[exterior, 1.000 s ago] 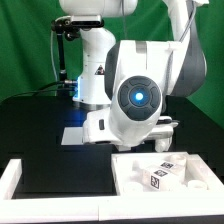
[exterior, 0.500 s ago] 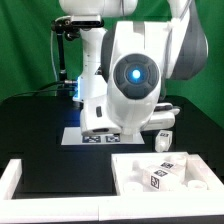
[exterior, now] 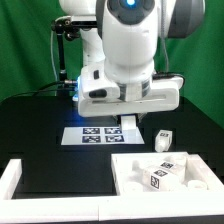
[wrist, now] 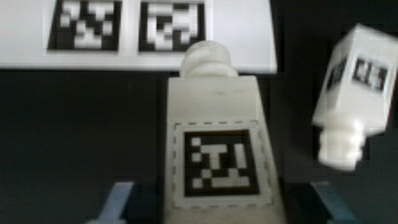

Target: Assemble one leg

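Note:
In the wrist view a stubby white leg (wrist: 217, 140) with a square tag lies lengthwise between my fingers, its rounded end toward the marker board (wrist: 134, 35). My gripper (wrist: 221, 198) is closed on the leg: the bluish fingertips (wrist: 121, 200) stand on either side of the leg. A second leg (wrist: 356, 90) lies beside it, apart. In the exterior view my gripper (exterior: 127, 124) hangs just above the marker board (exterior: 100, 134), and one leg (exterior: 163, 139) lies to the exterior view's right of it.
At the front right a white raised piece (exterior: 130, 170) carries several tagged white blocks (exterior: 158, 180). A white bar (exterior: 15, 175) lies at the front left. The robot base and a stand (exterior: 65, 60) are behind.
The arm has risen and turned: the hand that faced the camera low over the front now points down over the marker board, and the leg on the right has come into full view.

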Controlling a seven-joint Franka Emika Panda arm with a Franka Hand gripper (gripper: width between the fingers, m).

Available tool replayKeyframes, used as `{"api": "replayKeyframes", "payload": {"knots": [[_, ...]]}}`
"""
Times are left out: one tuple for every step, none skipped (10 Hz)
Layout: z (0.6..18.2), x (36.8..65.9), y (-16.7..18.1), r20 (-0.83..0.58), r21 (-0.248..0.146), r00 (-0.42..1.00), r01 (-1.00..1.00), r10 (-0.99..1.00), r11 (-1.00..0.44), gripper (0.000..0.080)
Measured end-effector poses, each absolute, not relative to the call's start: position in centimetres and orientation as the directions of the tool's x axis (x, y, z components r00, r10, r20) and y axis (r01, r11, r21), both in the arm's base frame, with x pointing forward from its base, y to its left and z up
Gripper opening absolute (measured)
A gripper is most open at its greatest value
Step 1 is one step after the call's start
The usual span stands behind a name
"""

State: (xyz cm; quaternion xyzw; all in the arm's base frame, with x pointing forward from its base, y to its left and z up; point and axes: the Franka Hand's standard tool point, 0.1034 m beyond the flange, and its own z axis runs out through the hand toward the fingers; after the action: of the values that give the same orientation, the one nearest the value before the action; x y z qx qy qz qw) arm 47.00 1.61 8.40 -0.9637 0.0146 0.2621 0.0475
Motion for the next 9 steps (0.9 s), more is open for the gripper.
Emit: {"api": "replayKeyframes", "payload": {"knots": [[8.9,47.2,1.9,-0.460,-0.078,0.888,-0.058,-0.016,-0.995,0.0285],[10.5,49.2,3.2,-0.419,-0.079,0.908,-0.052,-0.014,-0.995,0.0285],[12.0,51.5,3.8,-0.365,-0.079,0.931,-0.053,-0.021,-0.995,0.0285],[14.2,54.2,4.2,-0.310,-0.081,0.950,-0.054,-0.026,-0.995,0.0285],[15.0,56.2,4.1,-0.217,-0.083,0.976,-0.042,-0.023,-0.996,0.0285],[14.6,56.0,4.0,-0.131,-0.078,0.991,-0.042,-0.032,-0.996,0.0285],[14.4,55.5,4.0,-0.082,-0.075,0.996,-0.042,-0.036,-0.996,0.0285],[14.4,56.0,3.8,-0.033,-0.072,0.999,-0.042,-0.040,-0.997,0.0285],[14.5,56.9,4.0,0.060,-0.061,0.997,-0.045,-0.048,-0.997,0.0286]]}}
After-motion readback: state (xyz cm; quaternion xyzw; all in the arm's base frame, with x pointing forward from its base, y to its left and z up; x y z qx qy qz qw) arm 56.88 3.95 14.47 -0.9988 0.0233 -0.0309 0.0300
